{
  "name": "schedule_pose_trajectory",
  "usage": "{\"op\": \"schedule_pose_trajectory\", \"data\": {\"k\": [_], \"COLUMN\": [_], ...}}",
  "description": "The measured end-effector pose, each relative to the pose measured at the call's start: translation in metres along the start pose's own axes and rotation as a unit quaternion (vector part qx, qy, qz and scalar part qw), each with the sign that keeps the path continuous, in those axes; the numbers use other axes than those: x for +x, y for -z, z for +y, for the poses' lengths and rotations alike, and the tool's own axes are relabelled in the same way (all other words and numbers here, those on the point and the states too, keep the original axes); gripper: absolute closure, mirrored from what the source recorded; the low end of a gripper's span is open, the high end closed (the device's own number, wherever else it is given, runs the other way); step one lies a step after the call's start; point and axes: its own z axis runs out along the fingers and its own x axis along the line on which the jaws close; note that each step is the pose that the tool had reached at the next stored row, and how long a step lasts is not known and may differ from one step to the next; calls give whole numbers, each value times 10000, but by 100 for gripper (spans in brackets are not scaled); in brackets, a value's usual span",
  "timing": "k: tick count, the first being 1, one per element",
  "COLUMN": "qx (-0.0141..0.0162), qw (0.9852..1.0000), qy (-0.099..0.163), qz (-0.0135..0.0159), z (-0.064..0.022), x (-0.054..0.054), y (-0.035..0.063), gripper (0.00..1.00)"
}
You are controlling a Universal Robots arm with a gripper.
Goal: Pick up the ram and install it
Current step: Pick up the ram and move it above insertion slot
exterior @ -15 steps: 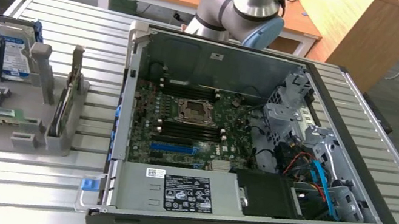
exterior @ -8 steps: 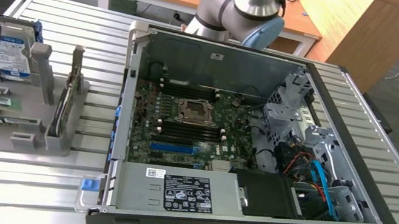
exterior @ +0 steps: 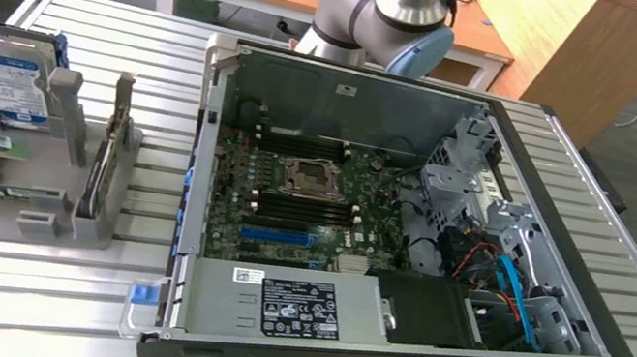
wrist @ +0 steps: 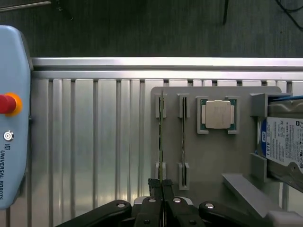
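Fingers of black gripper pinch thin green ram stick — held edge-up above grey slotted holder.

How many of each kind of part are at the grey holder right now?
ram sticks: 2, one gripped by the hand
processor chip: 1
hard drive: 1
Total: 4

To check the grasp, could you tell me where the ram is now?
In the wrist view, the ram is held on edge above the holder slot farthest from the hard drive, beside a second stick, its end in the gripper.
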Motion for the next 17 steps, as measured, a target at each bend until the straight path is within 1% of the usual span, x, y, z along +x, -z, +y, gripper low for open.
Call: {"op": "schedule_pose_trajectory", "data": {"k": [17], "qx": [0], "qw": [10000], "qy": [0], "qz": [0], "z": [-9], "x": [47], "y": [759], "gripper": [88]}}
